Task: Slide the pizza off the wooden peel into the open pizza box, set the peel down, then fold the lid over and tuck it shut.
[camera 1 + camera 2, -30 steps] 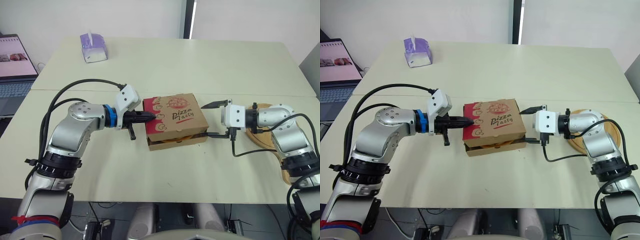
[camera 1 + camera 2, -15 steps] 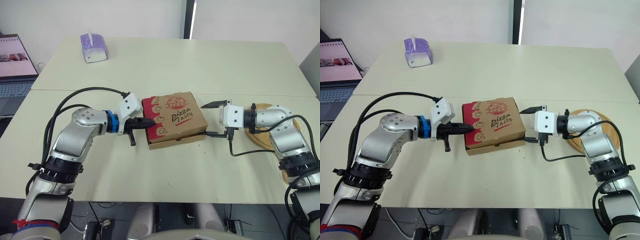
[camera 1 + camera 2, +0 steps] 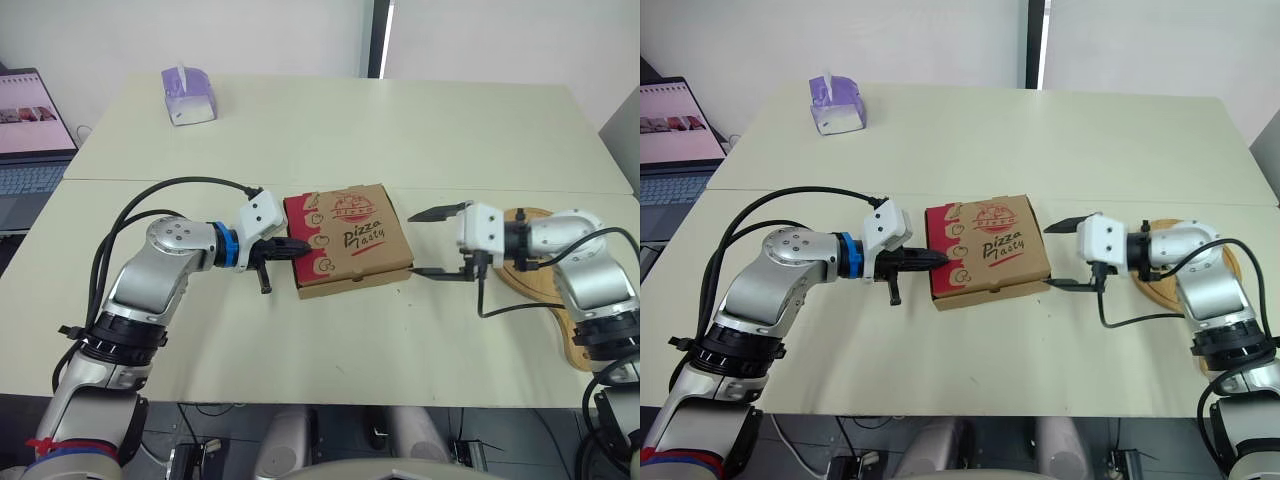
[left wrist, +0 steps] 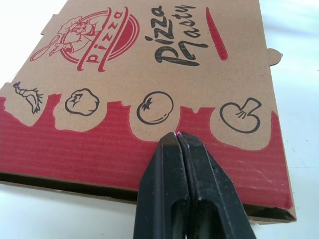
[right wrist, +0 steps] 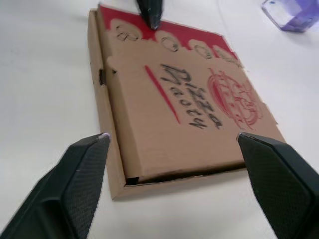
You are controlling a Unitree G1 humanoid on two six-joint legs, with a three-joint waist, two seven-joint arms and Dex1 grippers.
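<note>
Right gripper (image 3: 413, 243) close by — jaws wide, pizza box (image 3: 352, 222) closed under left gripper (image 3: 304, 245)

Now lid (image 3: 350, 235) flat, right tool (image 3: 412, 244) clear

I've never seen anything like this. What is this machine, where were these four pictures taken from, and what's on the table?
It is a humanoid robot; each arm ends in a black two-fingered hand. Two pictures come from cameras on its head, looking down; the other two from a camera on each wrist, looking along the fingers. On the table lies a pizza box, lid down. The left hand, fingers shut, touches the lid's red edge. The right hand is open beside the opposite side, holding nothing. A wooden peel lies under the right arm; a tissue box and laptop sit farther off.
</note>
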